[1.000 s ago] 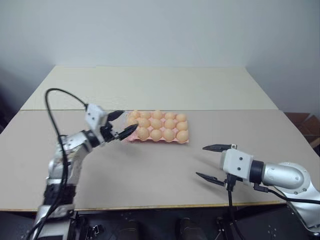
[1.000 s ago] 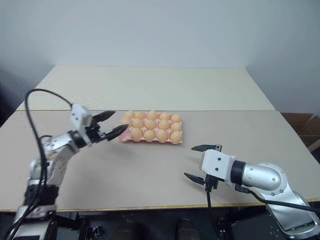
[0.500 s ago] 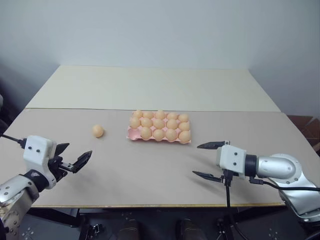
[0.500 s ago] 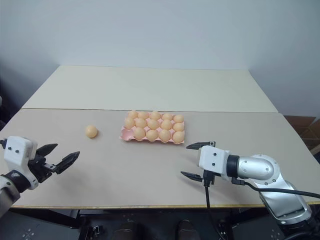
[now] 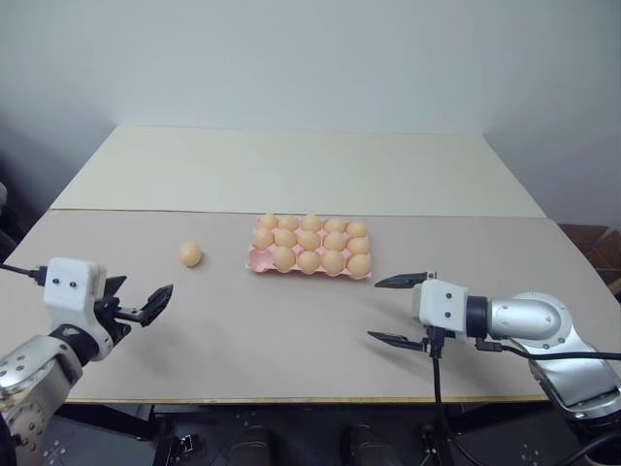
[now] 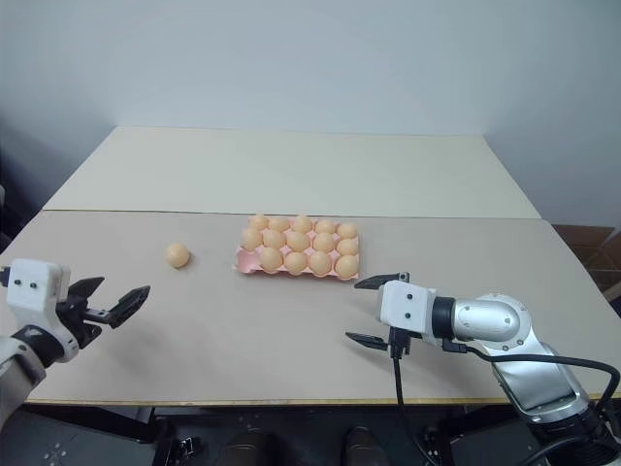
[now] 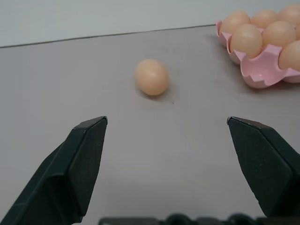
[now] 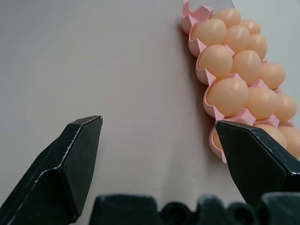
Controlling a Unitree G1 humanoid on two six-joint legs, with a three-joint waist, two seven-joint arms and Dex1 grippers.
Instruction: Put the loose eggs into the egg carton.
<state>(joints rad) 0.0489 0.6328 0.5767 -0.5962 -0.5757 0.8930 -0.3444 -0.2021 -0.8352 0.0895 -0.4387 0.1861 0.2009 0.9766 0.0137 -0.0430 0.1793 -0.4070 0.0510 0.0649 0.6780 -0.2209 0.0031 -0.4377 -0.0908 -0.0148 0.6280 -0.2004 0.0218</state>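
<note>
On desk [image 5: 291, 320], lining up spread-open, empty left pincer [image 5: 136, 306] with loose egg [image 5: 190, 254], needing reach forward toward it, beside egg carton [image 5: 254, 260].

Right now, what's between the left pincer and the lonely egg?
Nothing: just bare table between the open left pincer and the loose egg, in the left wrist view.

Pale orange egg [image 5: 190, 254] — pink carton [image 5: 260, 260] — beige table [image 5: 291, 330].
</note>
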